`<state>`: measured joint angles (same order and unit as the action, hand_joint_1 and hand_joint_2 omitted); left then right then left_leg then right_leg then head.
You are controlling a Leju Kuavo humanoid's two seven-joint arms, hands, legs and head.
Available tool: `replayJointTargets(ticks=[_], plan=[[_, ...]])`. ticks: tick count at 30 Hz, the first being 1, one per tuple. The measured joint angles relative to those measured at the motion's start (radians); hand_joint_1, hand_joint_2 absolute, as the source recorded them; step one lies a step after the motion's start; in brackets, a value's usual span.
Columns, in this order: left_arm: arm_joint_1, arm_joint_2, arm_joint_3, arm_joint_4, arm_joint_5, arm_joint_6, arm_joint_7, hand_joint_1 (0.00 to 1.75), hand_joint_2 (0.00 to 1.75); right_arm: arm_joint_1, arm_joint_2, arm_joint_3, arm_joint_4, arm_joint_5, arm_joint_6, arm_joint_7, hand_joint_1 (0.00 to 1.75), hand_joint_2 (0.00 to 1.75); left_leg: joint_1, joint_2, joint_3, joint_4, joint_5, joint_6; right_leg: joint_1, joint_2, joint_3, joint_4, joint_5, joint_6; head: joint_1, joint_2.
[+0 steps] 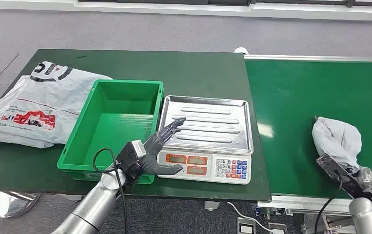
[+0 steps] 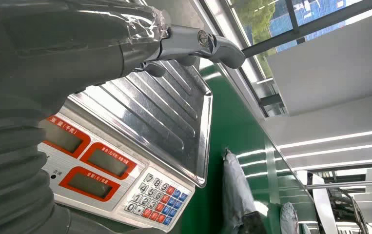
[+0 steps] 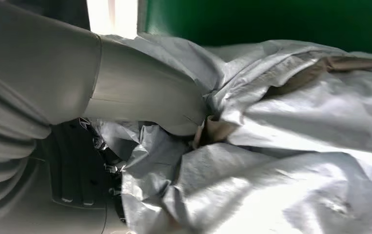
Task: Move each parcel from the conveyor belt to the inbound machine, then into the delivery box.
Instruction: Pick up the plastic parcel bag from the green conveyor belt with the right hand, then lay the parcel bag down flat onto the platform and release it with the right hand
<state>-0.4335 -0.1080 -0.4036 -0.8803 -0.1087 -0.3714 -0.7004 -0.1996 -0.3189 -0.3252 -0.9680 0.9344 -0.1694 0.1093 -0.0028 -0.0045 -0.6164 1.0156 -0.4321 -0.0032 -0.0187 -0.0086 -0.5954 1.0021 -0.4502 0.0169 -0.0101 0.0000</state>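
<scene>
A crumpled grey parcel (image 1: 336, 138) lies on the green conveyor belt (image 1: 301, 92) at the near right. My right hand (image 1: 353, 179) grips its near end. In the right wrist view the thumb (image 3: 140, 92) presses into the folds of the parcel (image 3: 296, 146). My left hand (image 1: 160, 148) hovers open at the near left corner of the inbound machine (image 1: 213, 124), a scale with a steel tray, fingers stretched over the tray. The left wrist view has the hand (image 2: 52, 53) above the tray (image 2: 159, 112), with the parcel (image 2: 235, 190) far off on the belt. The tray is bare.
A green delivery box (image 1: 87, 141), with nothing in it, stands left of the scale on the dark green table (image 1: 193, 68). A large white printed bag (image 1: 32, 105) lies at the table's left end. The scale's red displays and keypad (image 1: 230, 168) face me.
</scene>
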Motion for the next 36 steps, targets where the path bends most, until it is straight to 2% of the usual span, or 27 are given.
replayJointTargets(ticks=[6, 8, 13, 16, 20, 23, 26, 29, 32, 36], plan=[[0.014, 0.004, 0.000, -0.016, 0.000, 0.004, 0.000, 0.00, 1.75, 0.005, 0.022, -0.006, -0.055, -0.028, -0.077, -0.049, 1.75, 1.75, 0.000, 0.000, 0.000, 0.000, 0.000, 0.000, 0.000, 0.000, 0.000, 0.000, 0.000, 0.000, 0.000, 0.000], [0.016, 0.005, 0.000, -0.019, 0.000, 0.004, 0.000, 0.00, 1.75, 0.011, 0.031, -0.009, -0.075, -0.055, -0.124, -0.091, 1.75, 1.75, 0.000, 0.000, 0.000, 0.000, 0.000, 0.000, 0.000, 0.000, 0.000, 0.000, 0.000, 0.000, 0.000, 0.000], [0.015, 0.002, 0.000, -0.025, 0.000, 0.003, 0.000, 0.00, 1.75, 0.038, 0.072, -0.041, -0.204, -0.279, -0.339, -0.371, 1.75, 1.75, 0.000, -0.001, 0.000, 0.000, 0.000, 0.000, 0.000, -0.001, 0.000, 0.000, 0.000, 0.000, 0.000, 0.000], [0.013, -0.004, 0.000, -0.027, 0.000, 0.004, 0.000, 0.00, 1.75, 0.071, 0.115, -0.056, -0.341, -0.384, -0.419, -0.501, 1.75, 1.75, 0.000, -0.001, 0.000, 0.000, 0.000, 0.000, 0.000, -0.001, 0.000, 0.000, 0.000, 0.000, 0.000, 0.000], [0.013, -0.012, 0.000, -0.031, 0.002, 0.011, 0.000, 0.00, 1.75, 0.105, 0.177, -0.060, -0.529, -0.438, -0.499, -0.628, 1.75, 1.75, 0.000, 0.000, 0.000, 0.000, 0.000, 0.000, 0.000, 0.000, 0.000, 0.000, -0.001, -0.001, 0.000, 0.000], [0.012, -0.019, 0.000, -0.033, 0.009, 0.016, 0.000, 0.00, 1.75, 0.093, 0.208, -0.054, -0.635, -0.415, -0.523, -0.707, 1.75, 1.75, 0.000, 0.000, 0.000, 0.000, 0.000, 0.000, 0.000, 0.000, 0.000, 0.000, -0.001, -0.001, 0.000, 0.000], [0.008, -0.022, 0.000, -0.035, 0.021, 0.024, 0.000, 0.00, 1.75, 0.046, 0.221, -0.007, -0.674, -0.270, -0.516, -0.709, 1.75, 1.75, 0.000, 0.001, -0.002, 0.000, 0.000, -0.001, 0.000, 0.001, 0.000, 0.001, 0.000, -0.001, 0.000, 0.000], [-0.004, -0.024, 0.000, -0.035, 0.032, 0.028, 0.000, 0.00, 1.75, -0.056, 0.223, 0.107, -0.645, -0.081, -0.482, -0.631, 1.75, 1.75, 0.000, 0.007, 0.000, 0.000, 0.002, -0.001, 0.000, 0.006, -0.002, 0.001, 0.003, -0.001, 0.000, 0.000], [-0.014, -0.028, 0.000, -0.035, 0.035, 0.029, 0.000, 0.00, 1.75, -0.117, 0.225, 0.205, -0.618, -0.033, -0.472, -0.597, 1.75, 1.75, 0.000, 0.003, 0.000, 0.000, 0.006, 0.001, 0.000, 0.002, -0.002, 0.000, 0.004, -0.001, 0.000, 0.000], [-0.016, -0.027, 0.000, -0.035, 0.036, 0.030, 0.000, 0.00, 1.75, -0.155, 0.225, 0.267, -0.594, -0.017, -0.446, -0.566, 1.75, 1.75, 0.001, -0.003, -0.003, 0.000, 0.007, 0.000, 0.001, -0.004, -0.002, 0.002, 0.004, -0.001, 0.000, 0.000]])
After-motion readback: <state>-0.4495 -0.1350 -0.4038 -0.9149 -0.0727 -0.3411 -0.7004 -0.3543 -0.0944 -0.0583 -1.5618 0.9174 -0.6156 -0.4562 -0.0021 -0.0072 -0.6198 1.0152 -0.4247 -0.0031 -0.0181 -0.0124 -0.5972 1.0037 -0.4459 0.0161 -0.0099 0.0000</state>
